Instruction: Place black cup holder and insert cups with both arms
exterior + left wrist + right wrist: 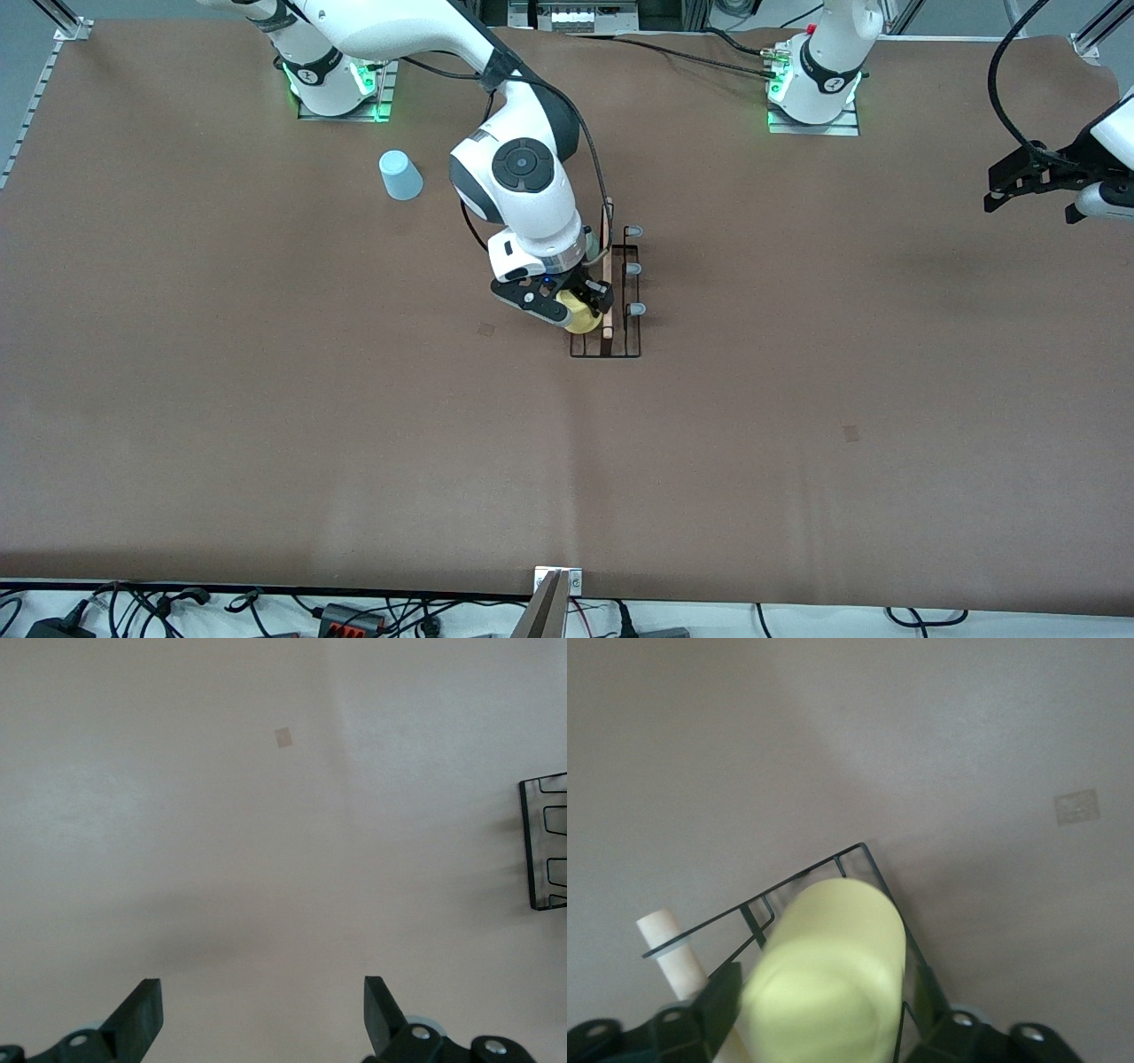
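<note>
The black cup holder point(624, 341) stands mid-table, with its wooden bar point(608, 292) and grey-blue-tipped prongs point(634, 309) showing. My right gripper point(580, 310) is opening around the yellow cup point(583, 321), which is against the holder's side toward the right arm's end. In the right wrist view the yellow cup point(828, 966) sits between the fingers point(719, 997), over the holder's wire frame point(806, 870). The light blue cup point(400, 175) stands upside down near the right arm's base. The mint green cup is hidden. My left gripper point(992, 190) waits open and empty at the left arm's end point(261, 992).
The holder's end point(542, 850) shows at the edge of the left wrist view. Small tape marks point(485, 330) point(850, 432) lie on the brown table. A metal bracket point(558, 585) and cables run along the table's front edge.
</note>
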Action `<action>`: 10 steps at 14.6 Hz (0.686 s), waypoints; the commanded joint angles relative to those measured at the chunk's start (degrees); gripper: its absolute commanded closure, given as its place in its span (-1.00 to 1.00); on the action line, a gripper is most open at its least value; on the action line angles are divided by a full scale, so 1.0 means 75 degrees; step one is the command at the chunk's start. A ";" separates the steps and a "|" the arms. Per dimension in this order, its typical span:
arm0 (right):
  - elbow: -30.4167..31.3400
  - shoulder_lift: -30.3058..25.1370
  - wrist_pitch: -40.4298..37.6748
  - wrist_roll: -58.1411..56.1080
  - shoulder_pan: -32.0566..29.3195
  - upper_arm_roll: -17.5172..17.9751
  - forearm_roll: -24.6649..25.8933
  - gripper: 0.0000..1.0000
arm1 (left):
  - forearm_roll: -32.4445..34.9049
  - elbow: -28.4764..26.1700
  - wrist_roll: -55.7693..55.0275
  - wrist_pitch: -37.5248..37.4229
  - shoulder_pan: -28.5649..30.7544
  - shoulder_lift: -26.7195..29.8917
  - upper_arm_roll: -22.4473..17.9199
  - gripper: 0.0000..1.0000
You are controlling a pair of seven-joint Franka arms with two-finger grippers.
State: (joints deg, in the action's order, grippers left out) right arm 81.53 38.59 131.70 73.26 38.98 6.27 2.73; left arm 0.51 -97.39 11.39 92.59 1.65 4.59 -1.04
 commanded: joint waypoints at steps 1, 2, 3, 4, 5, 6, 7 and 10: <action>-0.0149 -0.0245 -0.0273 -0.0052 -0.0215 -0.0051 0.0128 -1.00 | 0.0166 0.0248 -0.0041 -0.0170 0.0003 -0.0132 0.0010 -1.00; -0.0148 -0.0502 -0.0669 -0.0227 -0.0379 -0.0051 0.0105 -1.00 | 0.0166 0.0248 -0.0041 -0.0170 0.0014 -0.0132 -0.0001 -1.00; -0.0137 -0.0794 -0.1148 -0.0588 -0.0624 -0.0051 0.0081 -1.00 | 0.0166 0.0248 -0.0041 -0.0170 0.0015 -0.0132 0.0010 -1.00; 0.0060 -0.1261 -0.1629 -0.1137 -0.0986 -0.0039 0.0046 -1.00 | 0.0166 0.0248 -0.0041 -0.0170 0.0015 -0.0132 0.0010 -1.00; 0.0364 -0.1753 -0.1958 -0.1734 -0.1373 -0.0027 0.0023 -1.00 | 0.0166 0.0248 -0.0041 -0.0170 0.0015 -0.0132 0.0010 -1.00; 0.0924 -0.2454 -0.2171 -0.2343 -0.1875 0.0042 0.0023 -1.00 | 0.0166 0.0248 -0.0041 -0.0170 0.0015 -0.0132 0.0010 -1.00; 0.1359 -0.2983 -0.2219 -0.2941 -0.2553 0.0171 0.0023 -1.00 | 0.0166 0.0248 -0.0041 -0.0170 0.0015 -0.0132 0.0010 -1.00; 0.1739 -0.4042 -0.3398 -0.5458 -0.4594 0.0488 0.0011 -1.00 | 0.0154 0.0248 -0.0030 -0.0170 0.0015 -0.0132 -0.0001 -1.00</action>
State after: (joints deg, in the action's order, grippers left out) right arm 88.35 15.26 110.21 43.19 14.13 6.95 2.87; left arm 0.51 -97.39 11.39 92.59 1.73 4.59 -1.12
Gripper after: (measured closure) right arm 0.000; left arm 0.000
